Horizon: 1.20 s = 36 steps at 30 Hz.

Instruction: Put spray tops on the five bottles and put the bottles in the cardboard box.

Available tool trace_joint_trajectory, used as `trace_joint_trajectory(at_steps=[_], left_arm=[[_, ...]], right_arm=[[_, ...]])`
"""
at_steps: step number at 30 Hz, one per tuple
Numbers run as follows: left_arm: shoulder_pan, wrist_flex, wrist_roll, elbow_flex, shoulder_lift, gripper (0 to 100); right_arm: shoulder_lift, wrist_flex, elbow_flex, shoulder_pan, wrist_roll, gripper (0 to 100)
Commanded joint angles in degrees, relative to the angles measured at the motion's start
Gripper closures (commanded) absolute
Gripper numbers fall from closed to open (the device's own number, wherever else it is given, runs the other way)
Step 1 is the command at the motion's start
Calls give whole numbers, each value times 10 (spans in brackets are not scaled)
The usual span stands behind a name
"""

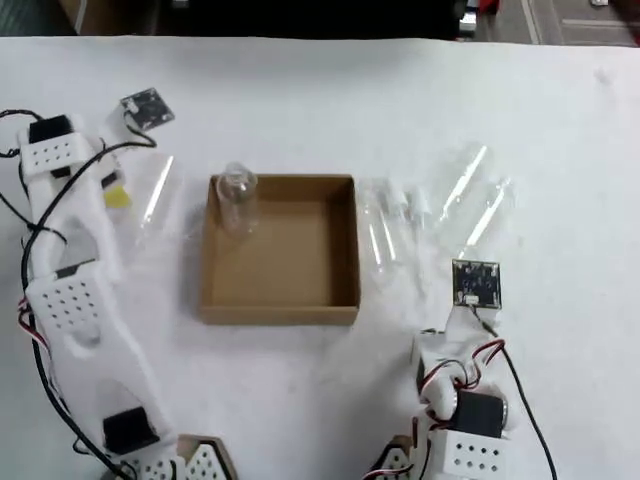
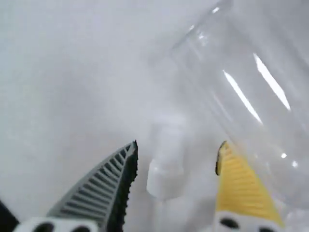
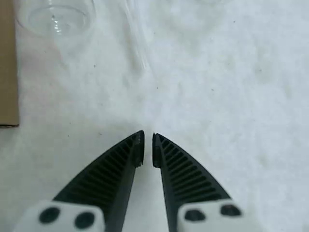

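Clear bottle (image 1: 238,195) stands in the far-left corner of the cardboard box (image 1: 280,312). Other bottles (image 1: 385,235) lie on the white table (image 1: 300,100) to either side. Left of the box, the left gripper (image 2: 178,144) gapes around a white spray top (image 2: 166,159) beside a lying bottle (image 2: 241,96). The right gripper (image 3: 147,147) is pinched together, empty.

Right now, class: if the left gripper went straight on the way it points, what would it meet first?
Most likely the white spray top, lying straight ahead of the open left gripper; a clear bottle lies just beside that line. Depth is unclear.
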<state>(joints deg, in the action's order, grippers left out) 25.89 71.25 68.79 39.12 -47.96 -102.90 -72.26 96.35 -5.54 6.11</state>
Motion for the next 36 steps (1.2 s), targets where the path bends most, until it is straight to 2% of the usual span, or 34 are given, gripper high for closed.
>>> trace_joint_trajectory(at_steps=[1,5,11,17,25,29,36], left_arm=[[-12,-15,6,30,10,749],[-13,-15,6,30,9,752],[-14,-15,11,29,9,843],[-20,-15,6,27,8,793],[-25,-25,5,38,-15,786],[-16,-11,-9,106,-80,787],[-12,118,-3,298,-173,790]], right_arm=[[-3,-3,5,2,-1,982],[-3,-3,5,3,-1,982],[-3,-3,5,3,-1,982],[-3,-3,5,3,-1,982],[-3,-3,5,0,-1,982],[-3,-3,5,0,-1,982],[-3,-3,5,2,-1,982]])
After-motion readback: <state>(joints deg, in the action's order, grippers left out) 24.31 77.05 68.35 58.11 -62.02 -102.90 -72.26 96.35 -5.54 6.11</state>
